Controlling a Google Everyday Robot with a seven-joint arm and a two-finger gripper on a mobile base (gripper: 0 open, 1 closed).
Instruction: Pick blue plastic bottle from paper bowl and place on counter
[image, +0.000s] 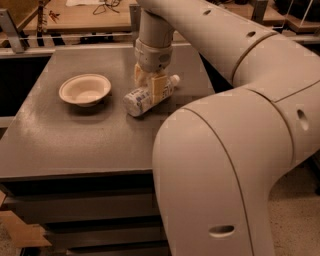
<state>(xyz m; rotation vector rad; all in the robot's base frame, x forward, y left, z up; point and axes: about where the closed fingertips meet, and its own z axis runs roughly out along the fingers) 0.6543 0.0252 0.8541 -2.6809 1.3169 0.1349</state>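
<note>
The blue plastic bottle (138, 100) lies on its side on the grey counter (75, 140), cap pointing back right, just right of the paper bowl (84, 89). The bowl is empty. My gripper (150, 84) comes down from above at the middle of the counter and its two fingers straddle the bottle's middle, one in front (159, 89) and one behind it. The fingers are opening around the bottle, which rests on or just above the counter.
My own large arm (225, 150) fills the right half of the view and hides the counter's right edge. A light wooden desk (75, 15) with cables stands behind the counter. Drawer fronts (75, 210) show below the counter's front edge.
</note>
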